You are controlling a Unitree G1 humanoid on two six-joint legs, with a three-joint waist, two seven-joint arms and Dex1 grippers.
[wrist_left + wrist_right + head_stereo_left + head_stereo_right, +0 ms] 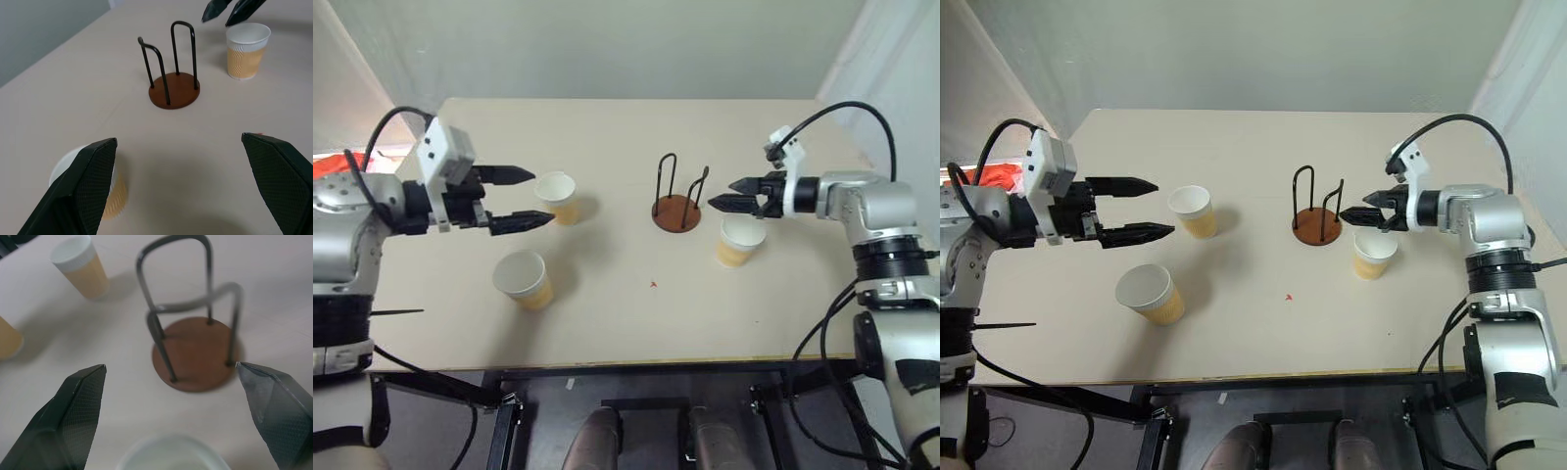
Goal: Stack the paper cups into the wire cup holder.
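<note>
Three paper cups stand upright on the table [626, 127]. One cup [560, 199] sits just past the fingertips of my left gripper [544, 196], which is open and empty; in the left wrist view one finger partly hides this cup [116, 200]. A second cup [524, 279] stands nearer the front edge. The third cup [740, 241] is right of the wire cup holder [676, 212], a brown disc with two black loops, nothing in it. My right gripper [722, 194] hovers open and empty above that cup, pointing at the holder [195, 357].
Pale walls close the table in at the back and on both sides. A red-orange object [333, 164] shows at the far left edge. A tiny red mark [653, 284] lies on the table in front of the holder. Cables hang from both arms.
</note>
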